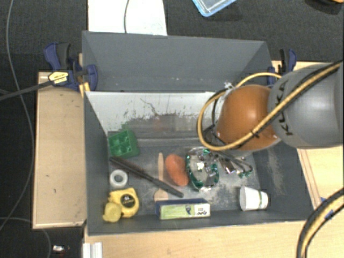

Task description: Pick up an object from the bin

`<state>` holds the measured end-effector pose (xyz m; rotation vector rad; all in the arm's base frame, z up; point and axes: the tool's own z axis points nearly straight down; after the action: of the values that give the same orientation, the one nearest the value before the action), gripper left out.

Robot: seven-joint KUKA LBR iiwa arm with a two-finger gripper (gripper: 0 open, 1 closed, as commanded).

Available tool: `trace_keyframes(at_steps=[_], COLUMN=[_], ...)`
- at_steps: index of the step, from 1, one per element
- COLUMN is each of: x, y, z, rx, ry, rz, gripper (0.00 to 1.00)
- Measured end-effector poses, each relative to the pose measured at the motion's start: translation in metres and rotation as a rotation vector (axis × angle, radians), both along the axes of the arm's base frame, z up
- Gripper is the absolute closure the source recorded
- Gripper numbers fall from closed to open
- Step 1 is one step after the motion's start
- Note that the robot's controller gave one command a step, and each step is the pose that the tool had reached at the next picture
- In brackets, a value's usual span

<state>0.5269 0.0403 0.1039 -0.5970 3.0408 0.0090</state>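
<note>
Grey bin, back wall scuffed. Arm comes in from your right, its orange cover over the bin's middle. Gripper sits low at the floor, mid-bin; you cannot tell whether it is wide or narrow. Just left of it is an orange oval lump; contact unclear. Along the front wall lies a green-and-white box. Back left, green studded block. Front right, white cup on its side. Front left, yellow tape measure, with a white tape roll just behind.
</note>
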Motion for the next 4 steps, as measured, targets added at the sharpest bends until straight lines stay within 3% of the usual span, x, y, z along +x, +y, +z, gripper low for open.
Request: trace_keyframes(at_steps=[1,2,3,4], x=[0.012,0.004,0.004,0.013], y=[-0.025,-0.03,-0.03,-0.011], z=[-0.018,-0.03,-0.03,-0.031], rx=[0.009,-0.001,-0.001,-0.006], ry=[-0.019,0.003,0.003,0.0], rz=[-0.049,-0.052,-0.052,0.027], gripper=[1.0,0.0,0.0,0.0])
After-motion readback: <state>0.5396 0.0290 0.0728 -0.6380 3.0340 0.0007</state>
